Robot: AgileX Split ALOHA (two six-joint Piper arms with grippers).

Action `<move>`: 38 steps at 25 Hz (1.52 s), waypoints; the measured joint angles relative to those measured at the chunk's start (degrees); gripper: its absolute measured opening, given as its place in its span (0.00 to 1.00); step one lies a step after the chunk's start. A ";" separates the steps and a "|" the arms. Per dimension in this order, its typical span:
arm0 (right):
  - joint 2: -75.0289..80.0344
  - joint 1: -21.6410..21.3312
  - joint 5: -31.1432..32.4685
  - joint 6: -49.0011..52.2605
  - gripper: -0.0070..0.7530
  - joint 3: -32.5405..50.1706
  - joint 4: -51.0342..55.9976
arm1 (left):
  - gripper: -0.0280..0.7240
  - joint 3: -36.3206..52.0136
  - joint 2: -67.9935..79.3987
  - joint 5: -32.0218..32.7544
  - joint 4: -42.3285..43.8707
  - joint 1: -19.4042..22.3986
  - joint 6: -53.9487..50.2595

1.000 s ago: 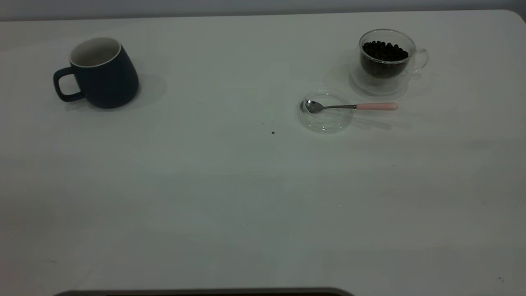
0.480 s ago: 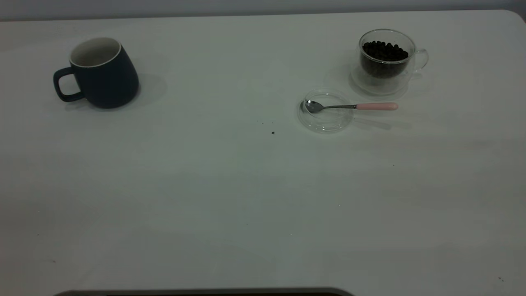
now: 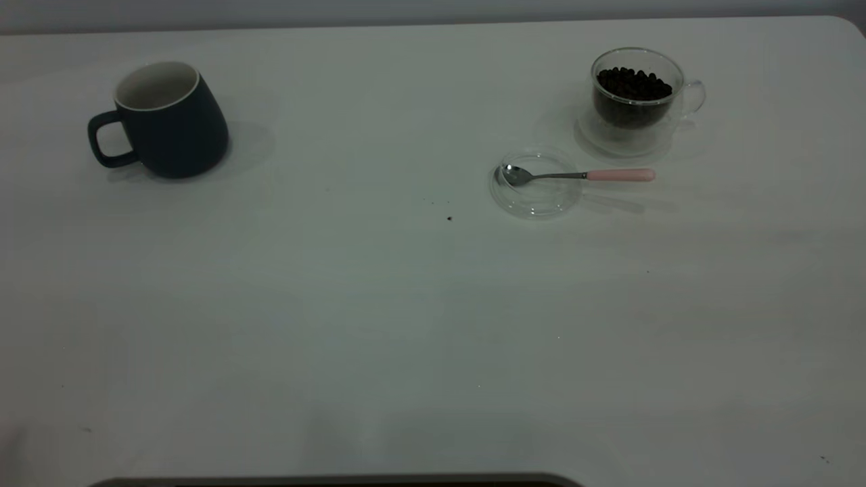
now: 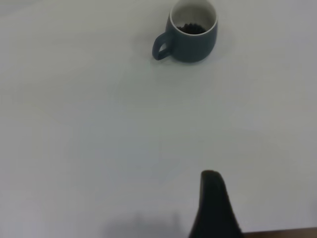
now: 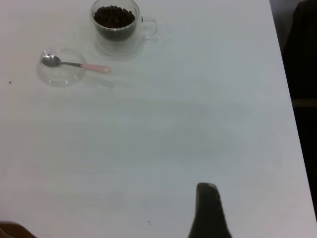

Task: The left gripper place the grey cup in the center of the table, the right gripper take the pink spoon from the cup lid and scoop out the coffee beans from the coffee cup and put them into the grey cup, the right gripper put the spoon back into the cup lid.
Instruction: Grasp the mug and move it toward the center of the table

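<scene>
The grey cup (image 3: pixel 169 122) stands upright at the far left of the table (image 3: pixel 379 304), handle to the left; in the left wrist view (image 4: pixel 190 32) dark bits show inside it. The coffee cup (image 3: pixel 636 98) with coffee beans (image 3: pixel 632 82) stands at the far right. The cup lid (image 3: pixel 536 182) lies in front of it. The pink spoon (image 3: pixel 619 175) rests with its bowl in the lid and its handle pointing right. Neither gripper shows in the exterior view. The left gripper (image 4: pixel 210 173) and right gripper (image 5: pixel 207 186) hover over bare table, far from the objects, each showing as one shut black tip.
A few dark specks (image 3: pixel 449 218) lie left of the lid. The table's right edge (image 5: pixel 287 99) runs near the right arm, with dark floor beyond. A dark strip (image 3: pixel 338 480) borders the near edge.
No object has moved. A faint shadow has appeared on the table near its front edge.
</scene>
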 joint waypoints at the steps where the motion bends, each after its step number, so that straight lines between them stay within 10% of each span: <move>1: 0.00 0.00 0.00 0.00 0.76 0.00 0.00 | 0.79 -1.57 4.66 -1.26 0.05 0.00 1.16; 13: 0.00 0.00 0.00 0.00 0.76 0.00 0.00 | 0.79 -24.85 55.22 -8.70 8.52 0.00 10.44; 25: 0.00 0.00 0.00 0.00 0.76 0.00 0.00 | 0.79 -59.37 90.56 3.97 11.45 -0.05 39.13; 38: 0.00 0.00 0.00 0.00 0.76 0.00 0.05 | 0.79 -63.02 98.73 -0.63 12.63 -1.65 57.40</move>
